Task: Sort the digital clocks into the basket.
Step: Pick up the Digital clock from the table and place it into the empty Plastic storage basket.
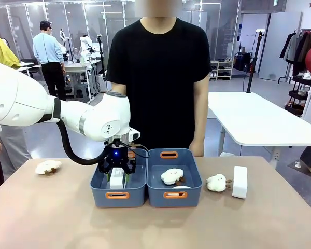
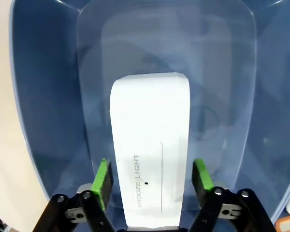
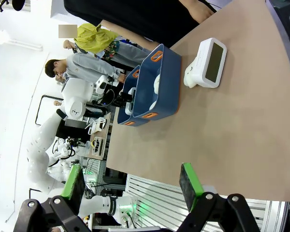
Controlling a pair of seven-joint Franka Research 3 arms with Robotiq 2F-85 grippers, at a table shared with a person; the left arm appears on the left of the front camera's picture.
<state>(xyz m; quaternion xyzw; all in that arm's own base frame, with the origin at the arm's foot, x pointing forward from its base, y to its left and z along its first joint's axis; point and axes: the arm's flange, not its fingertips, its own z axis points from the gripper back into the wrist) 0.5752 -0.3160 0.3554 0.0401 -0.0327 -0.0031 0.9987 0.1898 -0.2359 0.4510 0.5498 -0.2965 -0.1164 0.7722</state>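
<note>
Directly between the two green pads (image 2: 103, 181) of the left gripper (image 2: 152, 178) lies one digital clock (image 2: 150, 145), white, with its SNOOZE/LIGHT print running along the line of the fingers. The jaws stand parted: each pad sits just off the clock's side with a thin gap, so nothing is clamped. The clock rests on the floor of the blue basket (image 2: 43, 96), whose walls rise around the fingers.

Just beside that gripper, on the side away from its own arm, a second bin (image 1: 189, 193) touches the basket and holds a plush toy (image 1: 172, 176). Farther out the same way, another plush toy (image 1: 216, 182) lies on the table (image 1: 155, 223), just beside the second digital clock (image 1: 239, 181), which stands on the bare tabletop.

The right gripper (image 3: 133, 181) hangs wide open and empty over the table's near edge. The bins and the second clock lie well ahead of its fingers.
</note>
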